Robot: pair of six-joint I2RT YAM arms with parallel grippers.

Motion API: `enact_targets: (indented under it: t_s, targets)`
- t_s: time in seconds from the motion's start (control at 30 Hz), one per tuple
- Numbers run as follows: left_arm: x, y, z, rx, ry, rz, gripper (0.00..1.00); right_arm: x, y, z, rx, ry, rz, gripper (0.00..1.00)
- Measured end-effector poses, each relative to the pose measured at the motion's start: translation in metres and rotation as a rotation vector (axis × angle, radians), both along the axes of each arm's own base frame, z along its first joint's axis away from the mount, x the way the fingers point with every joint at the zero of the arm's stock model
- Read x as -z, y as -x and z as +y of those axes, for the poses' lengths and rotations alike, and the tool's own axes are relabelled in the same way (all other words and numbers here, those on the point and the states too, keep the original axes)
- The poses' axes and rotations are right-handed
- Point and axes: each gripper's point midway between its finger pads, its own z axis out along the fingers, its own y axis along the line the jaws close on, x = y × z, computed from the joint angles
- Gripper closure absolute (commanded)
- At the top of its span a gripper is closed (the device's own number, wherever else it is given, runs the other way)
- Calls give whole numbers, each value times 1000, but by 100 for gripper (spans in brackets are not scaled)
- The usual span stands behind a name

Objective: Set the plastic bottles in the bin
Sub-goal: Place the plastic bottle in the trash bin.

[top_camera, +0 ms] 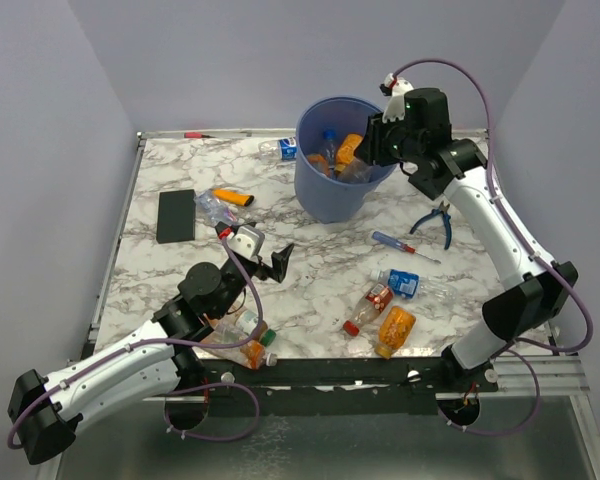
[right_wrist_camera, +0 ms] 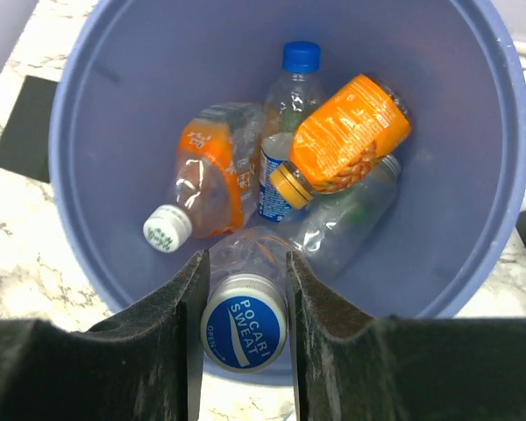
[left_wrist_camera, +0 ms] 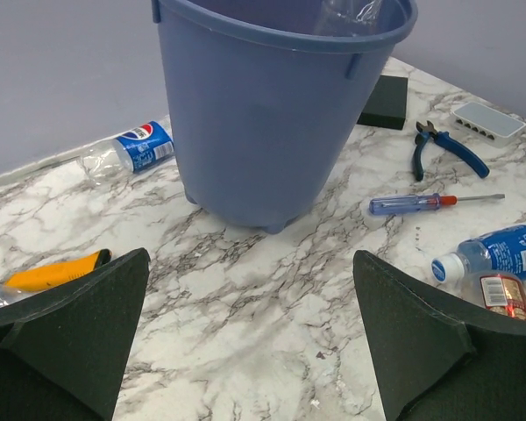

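Note:
The blue bin point(top_camera: 330, 195) stands at the back middle of the table, and several plastic bottles point(right_wrist_camera: 337, 145) lie inside it. My right gripper point(right_wrist_camera: 245, 257) hangs over the bin's rim point(right_wrist_camera: 508, 175), shut on a clear bottle with a blue cap point(right_wrist_camera: 243, 333) held neck-first toward the camera. More bottles lie on the marble: a blue-labelled one point(top_camera: 402, 283), a red-labelled one point(top_camera: 370, 308) and an orange one point(top_camera: 395, 330) at the front right. Others lie beside the left arm point(top_camera: 250, 345), near the slab point(top_camera: 230, 197) and behind the bin point(left_wrist_camera: 136, 149). My left gripper point(left_wrist_camera: 252, 256) is open above bare marble, facing the bin point(left_wrist_camera: 263, 114).
A flat black slab point(top_camera: 176, 215) lies at the left. Right of the bin lie a screwdriver point(top_camera: 405, 246) and blue-handled pliers point(top_camera: 438, 218). Right of the bin sit another black slab point(left_wrist_camera: 384, 89) and a white box point(left_wrist_camera: 486, 118). Walls close in the table on three sides.

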Motion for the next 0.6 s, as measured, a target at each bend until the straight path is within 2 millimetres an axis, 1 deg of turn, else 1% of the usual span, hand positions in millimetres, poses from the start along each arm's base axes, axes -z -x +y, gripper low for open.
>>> enact_targets:
  t_s: [0.13,0.27,0.33,0.4,0.47,0.57,0.6]
  targets:
    - [0,0,0,1,2,2,1,18,-9,-3,42,25,35,100]
    - [0,0,0,1,2,2,1,27,-21,6,47,28,52,99]
    - [0,0,0,1,2,2,1,26,-33,12,52,18,50,96]
    - [0,0,0,1,2,2,1,28,-45,18,56,10,53,91]
    - [0,0,0,1,2,2,1,35,-60,24,65,10,61,86]
    - [0,0,0,1,2,2,1,49,-74,29,87,10,88,78]
    - [0,0,0,1,2,2,1,50,-77,30,91,8,88,73]
